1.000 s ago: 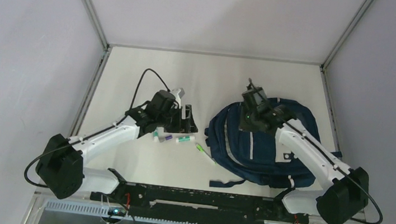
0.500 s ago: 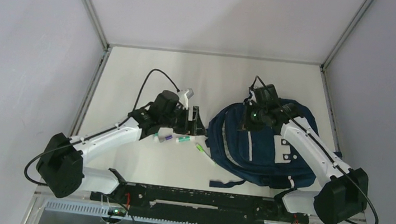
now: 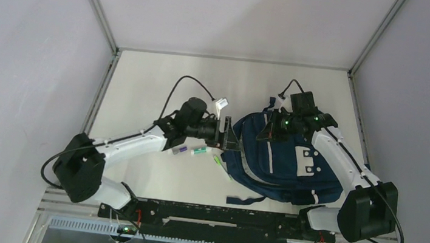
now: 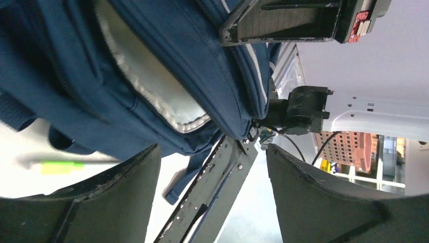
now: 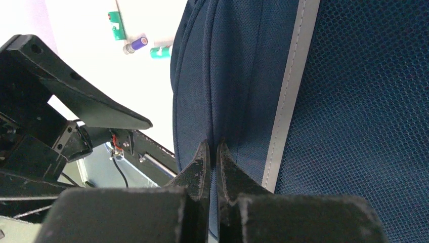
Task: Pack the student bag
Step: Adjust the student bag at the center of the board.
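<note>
We see the student bag [image 3: 281,163] lying flat at the 3 o'clock side of the bench [image 3: 161,85], left jaws spread wide at its 9 o'clock edge, right jaws pressed together against navy fabric near its 11 o'clock corner, small green and purple items [image 3: 200,151] just beyond the bag's 9 o'clock edge

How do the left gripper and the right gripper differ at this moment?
The left gripper has its jaws wide open, whereas the right gripper is shut, apparently pinching a fold of the large navy blue fabric backpack. The left gripper holds nothing and faces the backpack's open pocket; the right gripper touches its outer fabric. Both are black and two-fingered.
</note>
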`<state>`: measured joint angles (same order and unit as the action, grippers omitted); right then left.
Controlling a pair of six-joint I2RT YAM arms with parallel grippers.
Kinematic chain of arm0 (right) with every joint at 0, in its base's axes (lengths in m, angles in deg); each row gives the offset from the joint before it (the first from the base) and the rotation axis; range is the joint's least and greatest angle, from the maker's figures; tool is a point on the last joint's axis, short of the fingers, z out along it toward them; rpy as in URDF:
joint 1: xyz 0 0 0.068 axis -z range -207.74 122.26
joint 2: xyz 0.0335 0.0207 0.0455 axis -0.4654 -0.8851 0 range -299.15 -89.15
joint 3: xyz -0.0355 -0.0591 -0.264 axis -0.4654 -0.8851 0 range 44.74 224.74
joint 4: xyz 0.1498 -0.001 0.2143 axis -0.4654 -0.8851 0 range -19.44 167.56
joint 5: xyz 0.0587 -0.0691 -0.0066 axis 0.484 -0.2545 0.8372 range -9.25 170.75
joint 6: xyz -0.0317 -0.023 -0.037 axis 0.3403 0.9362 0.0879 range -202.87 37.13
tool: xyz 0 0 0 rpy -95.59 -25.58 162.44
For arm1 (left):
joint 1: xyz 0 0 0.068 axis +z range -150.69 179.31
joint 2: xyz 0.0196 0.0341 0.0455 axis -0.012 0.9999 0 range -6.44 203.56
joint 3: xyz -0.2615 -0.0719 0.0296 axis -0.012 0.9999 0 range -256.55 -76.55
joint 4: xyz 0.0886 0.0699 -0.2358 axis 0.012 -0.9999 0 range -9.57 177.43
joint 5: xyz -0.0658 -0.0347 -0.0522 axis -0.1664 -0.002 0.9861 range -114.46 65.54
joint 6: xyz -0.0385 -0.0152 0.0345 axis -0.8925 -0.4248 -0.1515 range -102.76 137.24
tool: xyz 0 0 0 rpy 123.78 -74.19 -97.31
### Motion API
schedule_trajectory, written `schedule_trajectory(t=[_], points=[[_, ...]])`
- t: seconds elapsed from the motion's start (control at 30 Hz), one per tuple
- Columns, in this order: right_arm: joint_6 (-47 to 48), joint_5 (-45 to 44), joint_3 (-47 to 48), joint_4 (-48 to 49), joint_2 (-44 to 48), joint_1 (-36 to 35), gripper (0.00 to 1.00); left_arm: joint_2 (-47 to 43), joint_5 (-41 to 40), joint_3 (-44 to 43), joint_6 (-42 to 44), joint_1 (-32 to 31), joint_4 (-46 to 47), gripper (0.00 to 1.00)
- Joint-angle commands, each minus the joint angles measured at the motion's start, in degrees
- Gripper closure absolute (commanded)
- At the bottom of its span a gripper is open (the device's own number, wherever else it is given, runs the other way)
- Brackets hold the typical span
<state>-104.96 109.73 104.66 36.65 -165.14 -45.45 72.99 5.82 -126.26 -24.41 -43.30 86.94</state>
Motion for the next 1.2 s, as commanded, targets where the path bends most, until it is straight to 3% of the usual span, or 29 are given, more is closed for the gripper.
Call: schedule_trajectory(t=[0.0, 0.17, 0.27, 0.57, 0.67, 0.77, 1.07, 1.17], points=[[-1.67, 2.8, 0.32, 3.36, 1.25, -0.31, 0.98, 4.78, 3.29, -5.47, -2.88, -1.46, 5.93, 0.2], [-1.99, 1.68, -0.2, 3.72, 0.6, -0.3, 0.91, 9.37, 3.98, -5.13, -6.75, -1.53, 11.63, 0.23], [-2.36, 0.16, -0.69, 4.13, 0.42, -0.32, 0.93, 11.49, 3.83, -5.58, -7.48, -1.51, 12.45, 0.27], [-2.51, -0.17, -1.12, 4.68, -0.44, -0.3, 0.88, 15.12, 3.33, -6.36, -10.01, -1.51, 15.7, 0.55], [-2.45, -0.6, -1.45, 5.03, -0.53, -0.3, 0.89, 15.98, 2.94, -7.24, -10.25, -1.51, 15.75, 0.69], [-2.54, -0.93, -1.47, 4.88, -0.72, -0.3, 0.87, 16.53, 3.21, -7.79, -10.29, -1.56, 15.87, 0.98], [-3.06, -2.96, -1.5, 4.78, -0.82, -0.15, 0.86, 16.16, 3.03, -6.79, -9.94, -1.6, 16.26, 1.0], [-3.28, -2.53, -1.48, 4.81, -0.86, -0.05, 0.8, 16.24, 3.11, -6.65, -9.82, -1.64, 16.31, 1.0]])
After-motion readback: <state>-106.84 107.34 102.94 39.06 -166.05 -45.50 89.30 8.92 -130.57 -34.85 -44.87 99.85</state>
